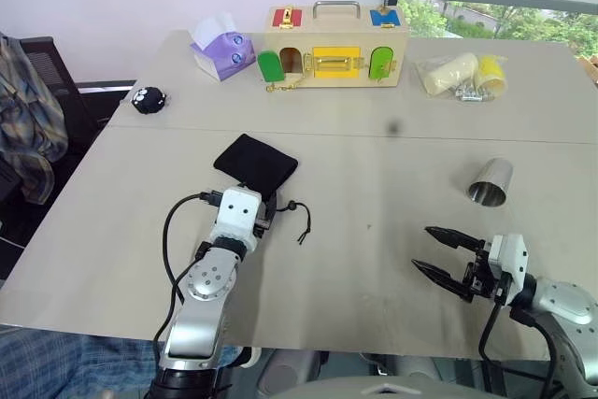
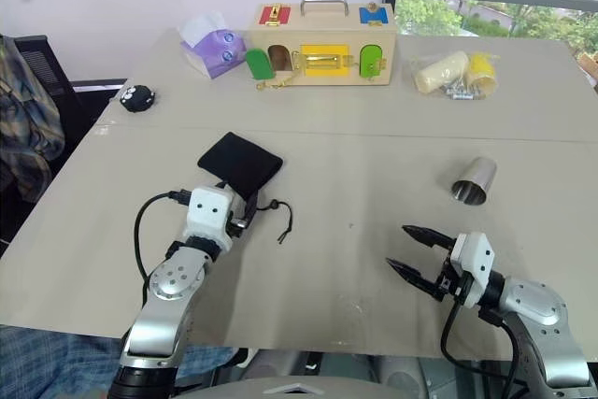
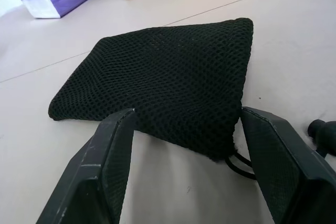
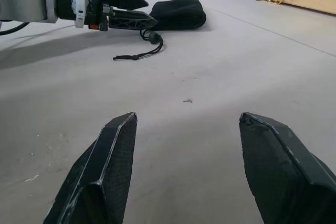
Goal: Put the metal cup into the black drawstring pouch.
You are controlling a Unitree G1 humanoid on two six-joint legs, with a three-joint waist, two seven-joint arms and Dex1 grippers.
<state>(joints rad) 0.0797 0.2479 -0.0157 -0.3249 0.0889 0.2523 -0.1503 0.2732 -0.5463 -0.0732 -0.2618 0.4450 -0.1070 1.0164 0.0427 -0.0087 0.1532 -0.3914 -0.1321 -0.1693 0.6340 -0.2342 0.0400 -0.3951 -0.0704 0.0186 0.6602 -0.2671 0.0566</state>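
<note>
Left wrist view: pouch (image 3: 168,82) between fingers (image 3: 110,166).

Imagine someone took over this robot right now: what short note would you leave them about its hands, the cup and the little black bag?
Left gripper: open, at the near edge of the black drawstring pouch, one finger on each side, not gripping.
Right gripper: open, empty, low over the table, apart from the cup.
Metal cup: lying on its side on the robot's right, mouth toward the robot.
Pouch: flat on the table, cord trailing beside it.
Done: nothing held yet.
Left: grip the pouch, pick up the cup, put it inside.
</note>
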